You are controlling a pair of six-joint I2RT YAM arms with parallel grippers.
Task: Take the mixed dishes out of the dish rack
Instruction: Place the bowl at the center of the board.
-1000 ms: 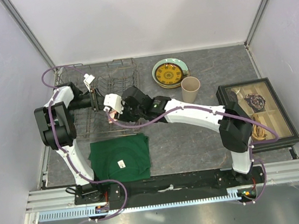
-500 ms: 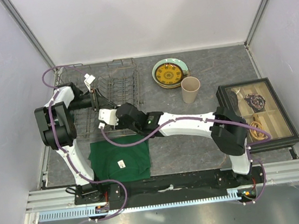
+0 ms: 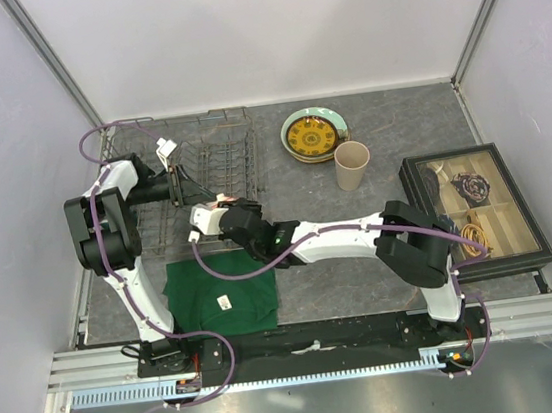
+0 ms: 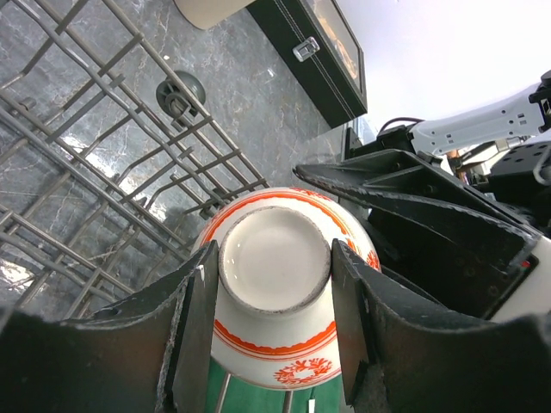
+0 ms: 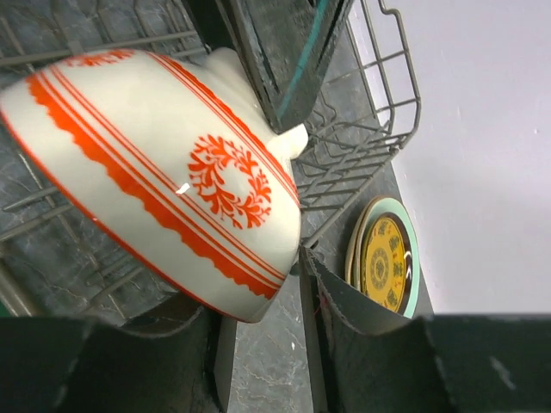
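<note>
I see the bowl in both wrist views. It is white, with orange-red bands near the rim and the foot, a scalloped edge on the widest band, wreath-like motifs on the side and a plain cream foot ring. It is tipped on its side at the near edge of the dish rack, toward the rack's right end, with its foot facing the left arm and its mouth facing the right arm. I cannot tell whether it touches the wires beneath it.

The left gripper reaches in over the rack, and its two fingers are closed on either side of the foot ring, so it is gripping the bowl. The right gripper comes from the rack's near right. The bowl's rim sits in the gap between its fingers, but I cannot tell whether they are pinching it.

The rack is grey wire with rows of upright tines.

To the right of the rack is a stack of plates — the top one yellow and dark, over a pale teal rim. Just to the right of the plates stands a beige cup. Farther right of the rack is a black box, lid closed, with a dark coiled item and pale yellow cords in its compartments. A folded green cloth lies just beside the rack's near edge.
</note>
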